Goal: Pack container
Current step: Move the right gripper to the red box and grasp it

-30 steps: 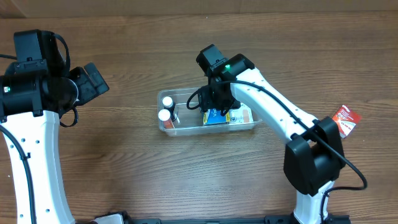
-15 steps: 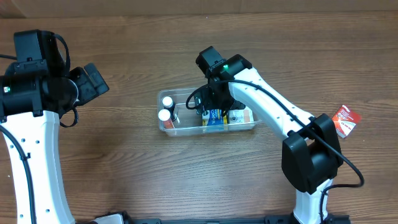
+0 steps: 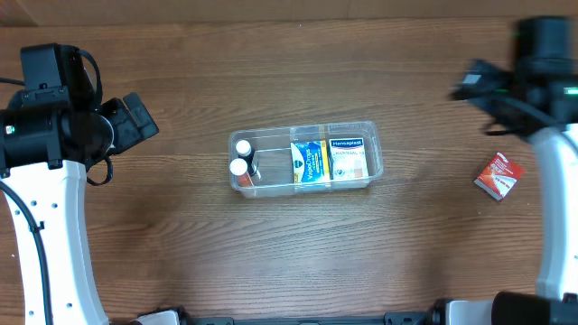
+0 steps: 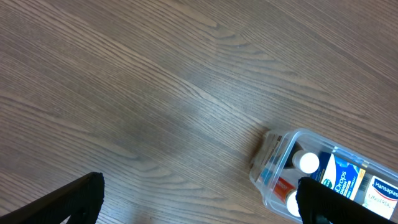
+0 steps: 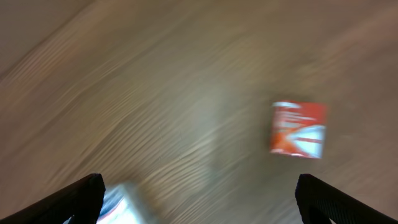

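Observation:
The clear container (image 3: 376, 147) sits mid-table. It holds two white-capped bottles (image 3: 240, 157) at its left end, a blue box (image 3: 309, 162) and a white box (image 3: 347, 158). My left gripper (image 3: 137, 117) hovers open far to the container's left. In the left wrist view the container's left end (image 4: 272, 157) shows at lower right, and nothing lies between that gripper's (image 4: 199, 205) fingers. My right gripper (image 3: 468, 86) is high at the back right, open and empty. The blurred right wrist view shows its gripper (image 5: 199, 199) over bare wood, with a container corner (image 5: 121, 200) at bottom left.
A red and white packet (image 3: 499, 175) lies on the table at the far right, below the right gripper, and appears blurred in the right wrist view as the packet (image 5: 298, 129). The rest is brown wooden tabletop (image 3: 181, 235).
My right gripper opened, left the blue box in the container, and swung away up to the far right. The left arm has not moved.

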Tool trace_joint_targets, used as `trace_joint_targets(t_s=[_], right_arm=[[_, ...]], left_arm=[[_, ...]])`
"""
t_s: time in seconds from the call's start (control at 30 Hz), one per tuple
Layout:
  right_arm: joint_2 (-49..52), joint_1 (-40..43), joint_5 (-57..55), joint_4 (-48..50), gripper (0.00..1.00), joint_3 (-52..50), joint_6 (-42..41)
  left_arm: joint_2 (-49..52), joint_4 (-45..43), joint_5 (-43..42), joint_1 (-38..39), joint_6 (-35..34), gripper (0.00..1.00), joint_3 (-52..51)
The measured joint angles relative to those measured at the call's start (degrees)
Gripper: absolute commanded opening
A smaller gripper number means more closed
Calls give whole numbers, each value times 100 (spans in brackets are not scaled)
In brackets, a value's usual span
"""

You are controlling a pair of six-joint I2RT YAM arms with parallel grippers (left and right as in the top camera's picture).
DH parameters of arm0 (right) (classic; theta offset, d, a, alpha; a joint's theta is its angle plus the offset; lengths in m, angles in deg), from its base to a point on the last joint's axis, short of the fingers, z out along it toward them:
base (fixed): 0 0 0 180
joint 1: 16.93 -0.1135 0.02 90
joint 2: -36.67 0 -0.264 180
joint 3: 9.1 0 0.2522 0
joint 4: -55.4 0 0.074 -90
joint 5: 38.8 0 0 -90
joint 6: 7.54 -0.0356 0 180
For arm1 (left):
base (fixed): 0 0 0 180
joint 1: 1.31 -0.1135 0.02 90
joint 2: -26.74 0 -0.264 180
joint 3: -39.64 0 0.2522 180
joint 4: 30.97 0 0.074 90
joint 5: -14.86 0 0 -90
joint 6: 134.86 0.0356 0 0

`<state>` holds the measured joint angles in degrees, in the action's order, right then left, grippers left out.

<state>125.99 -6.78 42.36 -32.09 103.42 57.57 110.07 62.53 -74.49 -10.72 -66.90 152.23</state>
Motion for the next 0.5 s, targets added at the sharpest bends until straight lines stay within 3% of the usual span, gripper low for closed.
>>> trace_joint_targets(t_s=[0.23, 0.5], right_arm=[[885, 1519, 76, -9, 100, -538, 175], [2094, 1685, 118, 166, 100, -887, 673]], left_arm=[[0, 0, 0, 0, 0, 100, 0], [0, 0, 0, 0, 0, 100, 0]])
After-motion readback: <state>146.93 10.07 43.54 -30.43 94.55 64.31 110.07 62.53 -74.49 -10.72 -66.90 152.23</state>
